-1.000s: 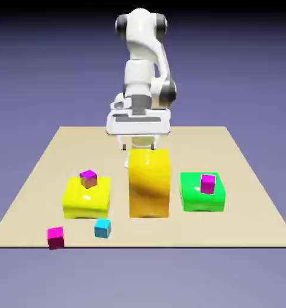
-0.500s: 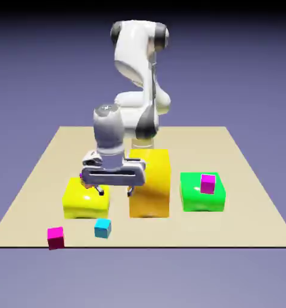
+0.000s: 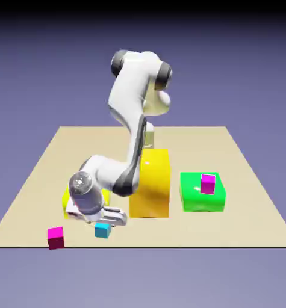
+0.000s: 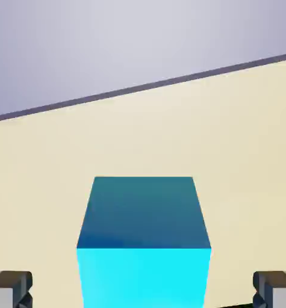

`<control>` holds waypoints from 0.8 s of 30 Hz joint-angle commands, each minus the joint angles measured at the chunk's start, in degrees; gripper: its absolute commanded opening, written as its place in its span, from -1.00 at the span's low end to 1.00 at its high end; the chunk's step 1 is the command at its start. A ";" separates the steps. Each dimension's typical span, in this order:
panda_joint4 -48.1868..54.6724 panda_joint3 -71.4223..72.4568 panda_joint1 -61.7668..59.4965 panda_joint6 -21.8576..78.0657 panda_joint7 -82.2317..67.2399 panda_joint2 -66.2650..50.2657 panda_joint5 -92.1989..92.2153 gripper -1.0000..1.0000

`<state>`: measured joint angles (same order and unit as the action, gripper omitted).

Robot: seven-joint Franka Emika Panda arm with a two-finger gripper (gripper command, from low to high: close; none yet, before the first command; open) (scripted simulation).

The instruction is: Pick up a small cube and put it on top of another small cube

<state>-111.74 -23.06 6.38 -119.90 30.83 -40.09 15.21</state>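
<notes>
Cyan cube: is resting on the tabletop (image 3: 169, 234) near its front edge; in the hand view the cube (image 4: 144, 278) is lying between the two fingertips, bare table showing on either side.
Two-finger gripper (image 4: 143, 290): is standing open, wider than the cube, fingertips touching neither side and holding nothing.
Cube to fingers: no long axis is showing; its side faces are facing the fingertips nearly squarely, so the grip seems to be needing little or no turn.
Hand in the exterior view: is leaning over the cube from the robot's side, hiding its fingertips.
Hot-pink cube (image 3: 56, 238): is sitting at the table's front edge, toward the exterior view's left of the cyan one; probably serving as the base.
Coming move: is likely calling for centring and closing; an uneven squeeze could be nudging the cube.
</notes>
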 commanded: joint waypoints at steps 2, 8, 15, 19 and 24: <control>1.18 -0.57 0.22 2.49 0.43 1.39 -0.74 -1.00; 11.51 -7.56 -1.68 14.56 6.51 -0.11 5.65 -1.00; 26.05 -18.39 -6.35 26.47 16.27 -9.38 21.34 -1.00; 33.06 -23.61 -8.61 32.22 20.98 -13.85 28.91 -1.00; 26.57 -21.77 -6.18 24.91 18.74 -16.23 31.57 -1.00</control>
<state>-85.17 -44.83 0.20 -95.00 49.55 -56.32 46.91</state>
